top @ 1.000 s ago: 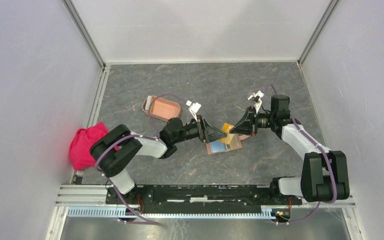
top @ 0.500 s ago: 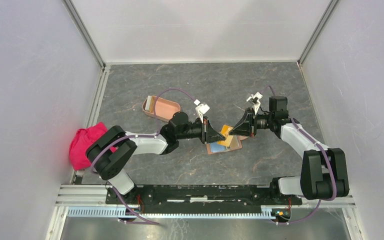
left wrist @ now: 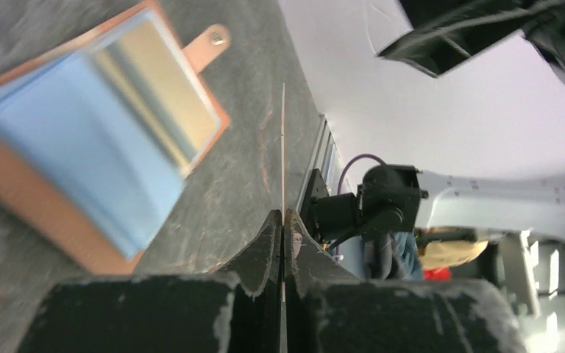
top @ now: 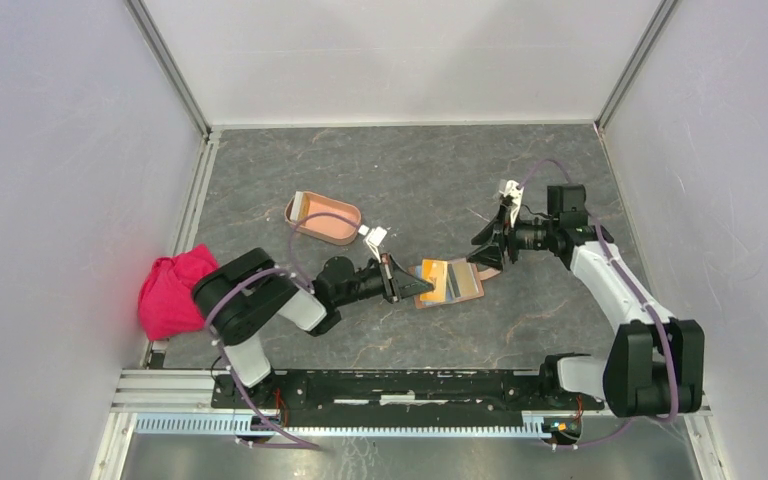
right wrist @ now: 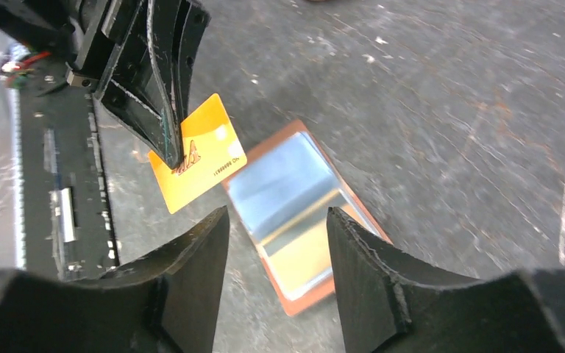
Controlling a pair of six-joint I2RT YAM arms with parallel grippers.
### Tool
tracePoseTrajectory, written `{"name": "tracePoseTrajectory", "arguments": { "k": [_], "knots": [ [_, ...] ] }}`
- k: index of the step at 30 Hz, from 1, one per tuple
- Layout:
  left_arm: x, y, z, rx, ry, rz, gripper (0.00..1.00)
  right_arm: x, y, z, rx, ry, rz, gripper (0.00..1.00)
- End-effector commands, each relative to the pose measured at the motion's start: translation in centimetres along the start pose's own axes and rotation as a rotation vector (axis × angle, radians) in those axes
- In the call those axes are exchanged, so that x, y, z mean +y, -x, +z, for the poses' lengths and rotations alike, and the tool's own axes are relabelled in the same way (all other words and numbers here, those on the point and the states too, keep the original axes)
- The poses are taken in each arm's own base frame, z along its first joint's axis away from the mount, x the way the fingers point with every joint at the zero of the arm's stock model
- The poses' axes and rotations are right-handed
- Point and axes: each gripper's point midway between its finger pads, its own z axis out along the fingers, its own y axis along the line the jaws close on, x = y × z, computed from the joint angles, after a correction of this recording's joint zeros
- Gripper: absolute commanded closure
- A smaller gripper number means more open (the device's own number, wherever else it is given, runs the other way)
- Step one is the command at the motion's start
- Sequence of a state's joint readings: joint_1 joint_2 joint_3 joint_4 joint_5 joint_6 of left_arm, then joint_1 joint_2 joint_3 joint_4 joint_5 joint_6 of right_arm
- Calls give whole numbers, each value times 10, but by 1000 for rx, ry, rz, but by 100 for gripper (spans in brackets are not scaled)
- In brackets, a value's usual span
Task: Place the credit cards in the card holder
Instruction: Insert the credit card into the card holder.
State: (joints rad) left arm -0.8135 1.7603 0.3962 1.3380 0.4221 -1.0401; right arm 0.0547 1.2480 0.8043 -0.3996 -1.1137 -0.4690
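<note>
Two grippers over one table (top: 380, 160) with a dark grey marbled top.

1. Left gripper (left wrist: 282, 215): jaws pressed tight on an orange card (right wrist: 204, 151), pinched at one edge and held clear of the surface. From the left wrist the card shows edge-on as a thin line. Position: middle of the table, a little toward the near edge, just beside the left end of the wallet.
2. Right gripper (right wrist: 276, 220): jaws parted, nothing between them. It hangs over the right end of the wallet, apart from the orange card.
3. Wallet (top: 462, 290): brown leather, lying open and flat near the middle of the table, with a blue card (left wrist: 96, 154) face-up inside.
4. Tray: salmon-pink oval with a low rim, in the left half of the table toward the far edge, well apart from the wallet and both grippers.
5. Red cloth (top: 172, 290): bunched against the left edge.
</note>
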Motion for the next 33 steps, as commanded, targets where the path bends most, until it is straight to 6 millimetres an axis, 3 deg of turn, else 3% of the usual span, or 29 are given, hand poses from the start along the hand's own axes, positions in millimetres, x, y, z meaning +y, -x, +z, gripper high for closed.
{"name": "tracePoseTrajectory", "arguments": {
  "k": [1, 3, 7, 15, 22, 33],
  "knots": [
    [-19, 26, -1, -167, -140, -202, 98, -23, -12, -4, 39, -126, -17, 48],
    [-2, 21, 4, -169, -101, -233, 98, -26, -23, 0, 63, -118, 30, 57],
    [10, 23, 11, -183, -70, -222, 98, -32, -41, 7, 110, -91, 118, 69],
    [25, 9, 20, -85, 17, -251, 98, -36, -58, 16, 148, -78, 180, 69],
    [39, 10, 20, -16, 90, -241, 98, -34, -72, 28, 192, -53, 222, 69],
    [41, -1, 29, 108, 101, -230, 98, -49, -98, 31, 302, -113, 279, 78]
  ]
}}
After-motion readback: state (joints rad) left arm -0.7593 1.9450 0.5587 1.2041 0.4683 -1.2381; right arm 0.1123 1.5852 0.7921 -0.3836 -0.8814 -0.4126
